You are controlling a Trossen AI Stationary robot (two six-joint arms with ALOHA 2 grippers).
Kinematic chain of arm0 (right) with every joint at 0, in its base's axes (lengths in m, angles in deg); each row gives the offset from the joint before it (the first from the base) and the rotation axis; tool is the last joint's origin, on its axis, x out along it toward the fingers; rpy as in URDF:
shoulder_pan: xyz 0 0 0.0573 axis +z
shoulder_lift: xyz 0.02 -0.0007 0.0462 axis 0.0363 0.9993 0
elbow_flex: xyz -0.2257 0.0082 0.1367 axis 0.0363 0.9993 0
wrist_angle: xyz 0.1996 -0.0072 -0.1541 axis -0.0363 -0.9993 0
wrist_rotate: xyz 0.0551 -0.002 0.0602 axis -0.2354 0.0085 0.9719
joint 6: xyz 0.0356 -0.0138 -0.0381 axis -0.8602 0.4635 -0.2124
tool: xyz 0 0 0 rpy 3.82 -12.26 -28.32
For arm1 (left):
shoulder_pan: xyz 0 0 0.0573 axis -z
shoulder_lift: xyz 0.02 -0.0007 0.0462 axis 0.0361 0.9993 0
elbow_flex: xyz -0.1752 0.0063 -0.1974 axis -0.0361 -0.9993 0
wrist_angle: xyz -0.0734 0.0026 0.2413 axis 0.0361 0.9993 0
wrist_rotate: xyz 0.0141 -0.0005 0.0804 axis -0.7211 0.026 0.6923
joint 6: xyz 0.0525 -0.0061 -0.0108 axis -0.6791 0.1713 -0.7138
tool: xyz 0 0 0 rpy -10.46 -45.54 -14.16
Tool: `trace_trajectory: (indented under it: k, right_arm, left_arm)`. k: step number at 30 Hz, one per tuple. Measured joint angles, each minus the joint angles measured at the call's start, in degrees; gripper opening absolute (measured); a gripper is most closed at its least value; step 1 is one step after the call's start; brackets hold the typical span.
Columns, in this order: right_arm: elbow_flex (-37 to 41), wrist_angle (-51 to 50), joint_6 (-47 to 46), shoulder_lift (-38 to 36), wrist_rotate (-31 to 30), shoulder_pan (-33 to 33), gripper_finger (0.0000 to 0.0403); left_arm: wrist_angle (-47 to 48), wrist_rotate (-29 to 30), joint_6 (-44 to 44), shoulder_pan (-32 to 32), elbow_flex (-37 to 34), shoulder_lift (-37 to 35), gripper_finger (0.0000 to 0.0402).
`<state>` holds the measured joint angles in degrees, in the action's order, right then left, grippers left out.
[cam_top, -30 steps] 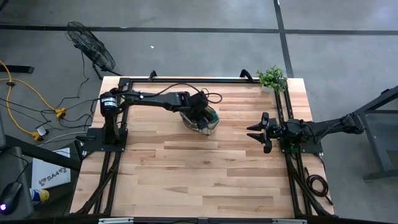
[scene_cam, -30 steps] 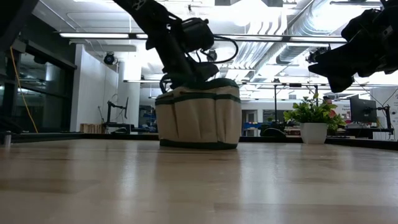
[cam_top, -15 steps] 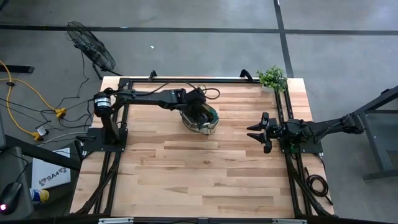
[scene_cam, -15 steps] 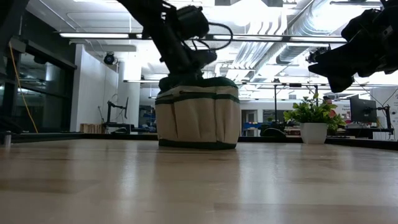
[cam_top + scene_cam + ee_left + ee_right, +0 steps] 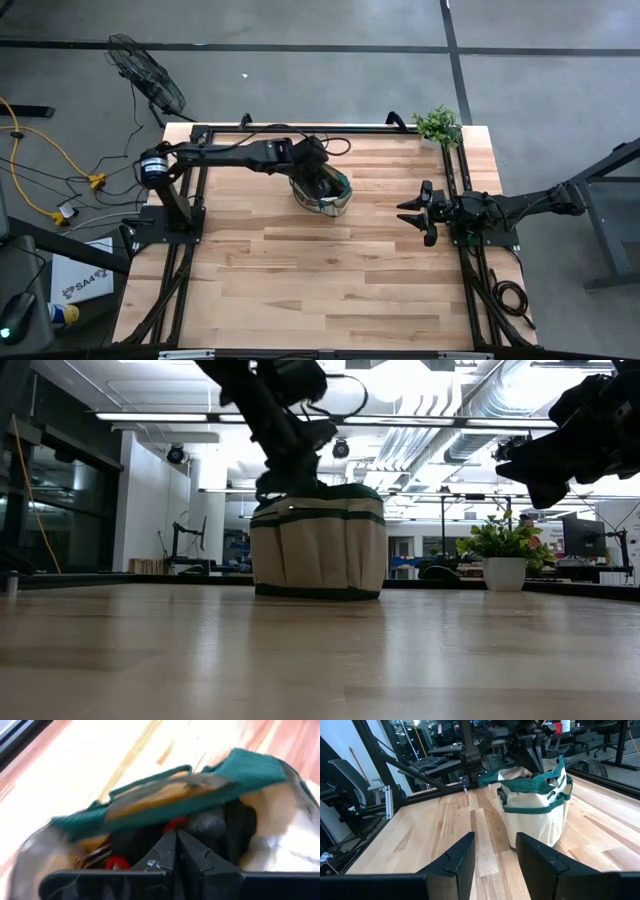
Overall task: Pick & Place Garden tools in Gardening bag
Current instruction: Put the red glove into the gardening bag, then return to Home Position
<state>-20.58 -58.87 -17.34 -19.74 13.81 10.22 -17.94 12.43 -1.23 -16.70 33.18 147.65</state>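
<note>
The left gripper [image 5: 176, 851] sits right over the open top of the gardening bag [image 5: 318, 540], and its two fingers are pressed together with nothing between them. A second ago the arm leaned lower over the bag; now it has lifted a bit, so I think it has just dropped something in and is coming away. The bag stands upright on the table [image 5: 330, 270], toward the far side, a little left of the middle. Inside I can see dark things with red bits, maybe gloves or pruner handles. No tools lie loose on the table, so the job looks nearly done. The right gripper [image 5: 494, 851] waits near the right edge, fingers spread apart and holding nothing. A potted plant [image 5: 437, 125] stands in the far right corner.
</note>
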Motion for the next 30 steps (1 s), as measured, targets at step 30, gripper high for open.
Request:
trace_trajectory:
  k: [30]
  right_arm:
    - [0.0, 0.0, 0.0, 0.1, 0.0, 0.0, 0.0135]
  left_arm:
    - [-35.1, 5.5, -16.3, 7.9, -34.1, -31.1, 0.0010]
